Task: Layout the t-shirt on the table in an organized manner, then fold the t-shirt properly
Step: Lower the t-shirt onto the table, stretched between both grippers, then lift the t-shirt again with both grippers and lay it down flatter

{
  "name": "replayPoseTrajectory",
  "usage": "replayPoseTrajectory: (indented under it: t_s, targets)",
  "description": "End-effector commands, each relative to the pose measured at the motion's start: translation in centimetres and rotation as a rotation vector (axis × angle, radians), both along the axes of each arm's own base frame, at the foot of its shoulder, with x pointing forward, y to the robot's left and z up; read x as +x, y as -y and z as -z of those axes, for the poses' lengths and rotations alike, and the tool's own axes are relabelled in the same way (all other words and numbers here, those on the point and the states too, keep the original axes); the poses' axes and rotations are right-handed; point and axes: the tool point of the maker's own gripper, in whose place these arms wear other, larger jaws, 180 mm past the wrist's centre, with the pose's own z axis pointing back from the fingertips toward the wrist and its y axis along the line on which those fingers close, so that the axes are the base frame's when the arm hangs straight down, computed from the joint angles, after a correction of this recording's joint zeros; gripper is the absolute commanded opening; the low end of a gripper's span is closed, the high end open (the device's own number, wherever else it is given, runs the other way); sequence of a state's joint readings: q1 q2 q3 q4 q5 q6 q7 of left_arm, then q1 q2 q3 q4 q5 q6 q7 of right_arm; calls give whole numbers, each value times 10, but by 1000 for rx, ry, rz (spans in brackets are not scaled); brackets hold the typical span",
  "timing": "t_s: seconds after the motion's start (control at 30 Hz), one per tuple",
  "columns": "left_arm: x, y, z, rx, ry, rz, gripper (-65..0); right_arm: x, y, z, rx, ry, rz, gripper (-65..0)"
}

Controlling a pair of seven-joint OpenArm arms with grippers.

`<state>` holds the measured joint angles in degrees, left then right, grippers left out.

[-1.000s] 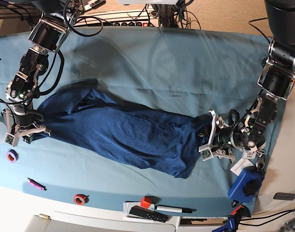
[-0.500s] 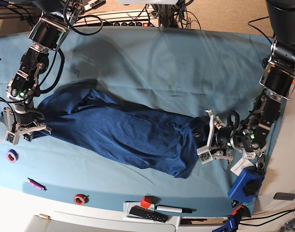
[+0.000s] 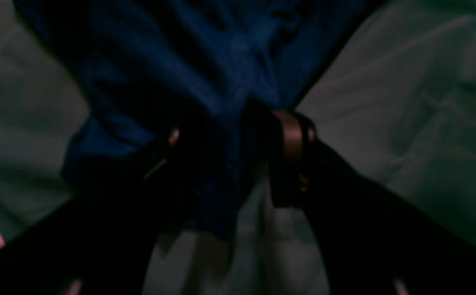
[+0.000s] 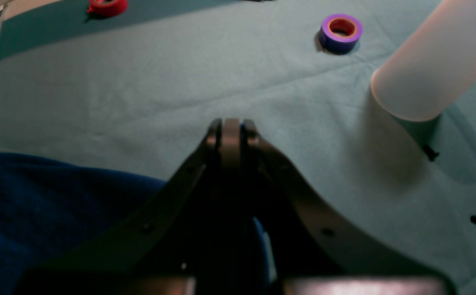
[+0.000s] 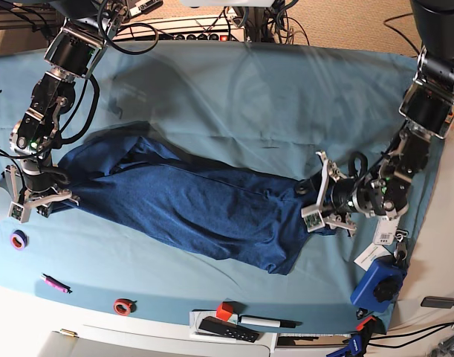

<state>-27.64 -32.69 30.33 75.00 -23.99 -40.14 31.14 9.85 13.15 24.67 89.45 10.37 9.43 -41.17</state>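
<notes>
Only the right jaws gripped the t-shirt (image 5: 189,204), left gripper (image 5: 316,204) wider than right gripper (image 5: 41,199); shirt lay bunched, unfolded.

The base view looks down from high above the table (image 5: 234,82) and takes in its whole width, with both arms at the sides. The left wrist view sits just behind the left gripper (image 3: 238,159), very near the t-shirt (image 3: 205,73), and is dark and blurred. The right wrist view looks forward over the right gripper (image 4: 231,131), low above the cloth. It shares with the base view the purple tape roll (image 4: 340,32) and the red tape roll (image 4: 107,6).
</notes>
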Motion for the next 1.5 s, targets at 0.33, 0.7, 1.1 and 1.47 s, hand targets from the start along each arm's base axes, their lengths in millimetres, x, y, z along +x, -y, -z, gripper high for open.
replayPoseTrajectory:
  t_s: [0.33,0.7,1.1,1.47]
  targets:
    - [18,3,-25,-36,98,12,-480,6,6,-20,-28,50,2,-650]
    - [32,5,-37,-88,165,-45,-650,6,6,-20,-27,46,2,-650]
    - [105,-16,-108,-184,465,-358,-650,9,4,-24,-7,74,2,-650]
    - [146,-7,-189,-249,658,-443,-650,30,12,-67,18,208,69,-650]
